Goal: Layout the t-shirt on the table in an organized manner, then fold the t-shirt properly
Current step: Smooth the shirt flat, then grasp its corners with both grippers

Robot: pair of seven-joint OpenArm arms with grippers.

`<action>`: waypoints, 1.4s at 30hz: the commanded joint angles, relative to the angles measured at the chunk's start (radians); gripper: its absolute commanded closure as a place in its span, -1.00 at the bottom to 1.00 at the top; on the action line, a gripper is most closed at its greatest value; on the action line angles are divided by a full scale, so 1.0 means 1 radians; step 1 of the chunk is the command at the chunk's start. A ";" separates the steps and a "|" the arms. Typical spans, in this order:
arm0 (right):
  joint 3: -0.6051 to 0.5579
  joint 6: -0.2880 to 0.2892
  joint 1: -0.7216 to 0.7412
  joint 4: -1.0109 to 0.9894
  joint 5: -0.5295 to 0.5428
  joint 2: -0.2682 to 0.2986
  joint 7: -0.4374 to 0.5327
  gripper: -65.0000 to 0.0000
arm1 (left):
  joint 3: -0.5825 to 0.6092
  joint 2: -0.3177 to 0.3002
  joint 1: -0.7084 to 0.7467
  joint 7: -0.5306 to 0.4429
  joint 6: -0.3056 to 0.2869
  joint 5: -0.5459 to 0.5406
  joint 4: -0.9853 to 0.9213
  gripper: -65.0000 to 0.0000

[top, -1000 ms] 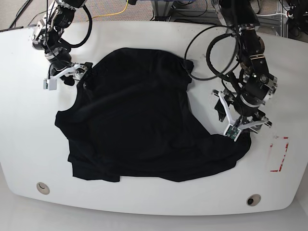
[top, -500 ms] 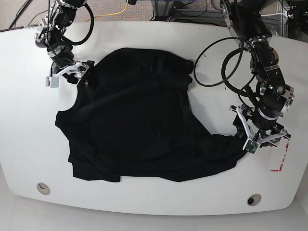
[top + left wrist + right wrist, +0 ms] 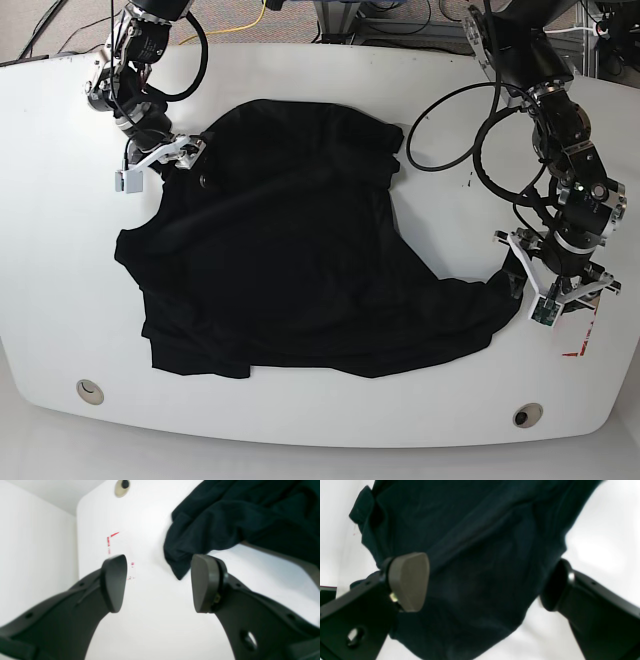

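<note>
The black t-shirt (image 3: 300,260) lies spread and wrinkled on the middle of the white table (image 3: 60,260). My left gripper (image 3: 548,286) stands open at the shirt's right front corner. In the left wrist view the left gripper (image 3: 160,582) has bare table between its fingers, and the shirt's corner (image 3: 180,572) ends just beyond the right finger (image 3: 206,582). My right gripper (image 3: 160,160) is open at the shirt's back left edge. In the right wrist view the right gripper (image 3: 482,585) spreads wide over dark t-shirt (image 3: 475,555) fabric, holding nothing.
A red tape outline (image 3: 582,345) marks the table just right of the left gripper, also seen as tape (image 3: 109,543) in the left wrist view. Round grommet holes sit at the front left (image 3: 89,390) and front right (image 3: 527,414). Black cables (image 3: 440,130) loop over the table's back right.
The left gripper has moved right and toward the front, to the shirt's right corner. The right gripper has shifted right toward the shirt's edge. Both have stayed open.
</note>
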 commanded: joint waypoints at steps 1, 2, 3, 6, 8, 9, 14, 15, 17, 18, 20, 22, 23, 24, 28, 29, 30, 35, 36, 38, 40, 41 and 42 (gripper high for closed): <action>0.002 -0.001 0.030 0.008 -0.008 0.011 -0.002 -0.80 | -0.012 -0.016 -0.020 -0.016 0.003 -0.006 -0.036 -0.17; 0.002 -0.001 0.038 0.008 -0.008 0.013 -0.002 -0.65 | -0.026 -0.024 -0.020 -0.016 0.003 -0.006 -0.051 -0.17; 0.002 -0.001 0.038 0.008 -0.008 0.013 -0.002 -0.60 | -0.034 -0.027 -0.021 -0.016 0.003 -0.006 -0.059 -0.17; 0.002 -0.001 0.059 0.008 -0.008 0.028 -0.002 -0.18 | -0.071 -0.028 -0.027 -0.017 0.003 -0.007 -0.117 -0.17; 0.002 -0.001 0.071 0.007 -0.008 0.040 -0.002 0.16 | -0.086 -0.028 -0.030 -0.020 0.003 -0.007 -0.166 -0.17; 0.002 -0.001 0.076 0.007 -0.008 0.043 -0.002 0.31 | -0.091 -0.028 -0.032 -0.031 0.003 -0.007 -0.186 -0.17; 0.000 -0.001 0.081 0.007 -0.008 0.065 -0.002 1.00 | -0.094 -0.030 -0.037 -0.125 0.003 -0.007 -0.273 -0.17; 0.000 -0.001 0.081 0.007 -0.008 0.065 -0.002 1.00 | -0.094 -0.030 -0.037 -0.135 0.003 -0.007 -0.287 -0.17; 0.000 -0.001 0.081 0.008 -0.008 0.068 -0.002 0.98 | -0.094 -0.030 -0.041 -0.155 0.003 -0.007 -0.323 -0.17; 0.000 -0.001 0.081 0.008 -0.008 0.073 -0.002 0.97 | -0.094 -0.030 -0.043 -0.160 0.003 -0.007 -0.349 -0.17; 0.000 -0.001 0.081 0.008 -0.006 0.079 -0.002 1.00 | -0.094 -0.030 -0.044 -0.164 0.003 -0.007 -0.378 -0.17; 0.000 -0.001 0.081 0.008 -0.006 0.079 -0.002 1.00 | -0.094 -0.030 -0.049 -0.166 0.003 -0.007 -0.402 -0.17; 0.000 -0.001 0.079 0.008 -0.006 0.079 -0.002 1.00 | -0.098 -0.030 -0.060 -0.166 0.003 -0.009 -0.424 -0.18; 0.000 -0.001 0.079 0.008 -0.006 0.079 -0.002 1.00 | -0.105 -0.030 -0.064 -0.166 0.003 -0.009 -0.438 -0.18; 0.000 0.002 0.074 0.013 -0.006 0.079 -0.002 1.00 | -0.161 -0.030 -0.077 -0.195 0.003 -0.009 -0.525 -0.18; 0.000 0.002 0.074 0.013 -0.006 0.079 -0.002 1.00 | -0.175 -0.030 -0.086 -0.209 0.003 -0.009 -0.545 -0.18; 0.000 0.002 0.074 0.013 -0.006 0.079 -0.002 1.00 | -0.186 -0.030 -0.096 -0.227 0.003 -0.009 -0.570 -0.18; 0.000 0.005 0.073 0.013 -0.006 0.079 -0.002 1.00 | -0.210 -0.060 -0.129 -0.263 0.003 -0.009 -0.672 -0.44; 0.000 0.005 0.073 0.013 -0.006 0.079 -0.002 1.00 | -0.210 -0.064 -0.132 -0.263 0.003 -0.009 -0.680 -0.47; -0.001 0.005 0.073 0.013 -0.006 0.079 -0.002 1.00 | -0.210 -0.073 -0.149 -0.266 0.003 -0.009 -0.712 -0.60; -0.001 0.005 0.073 0.013 -0.006 0.079 -0.002 1.00 | -0.212 -0.073 -0.165 -0.266 0.003 -0.009 -0.735 -0.62; -0.001 0.005 0.073 0.013 -0.006 0.079 -0.002 1.00 | -0.213 -0.073 -0.170 -0.266 0.003 -0.009 -0.741 -0.62; -0.001 0.006 0.073 0.014 -0.006 0.079 -0.002 1.00 | -0.220 -0.073 -0.179 -0.266 0.003 -0.009 -0.757 -0.62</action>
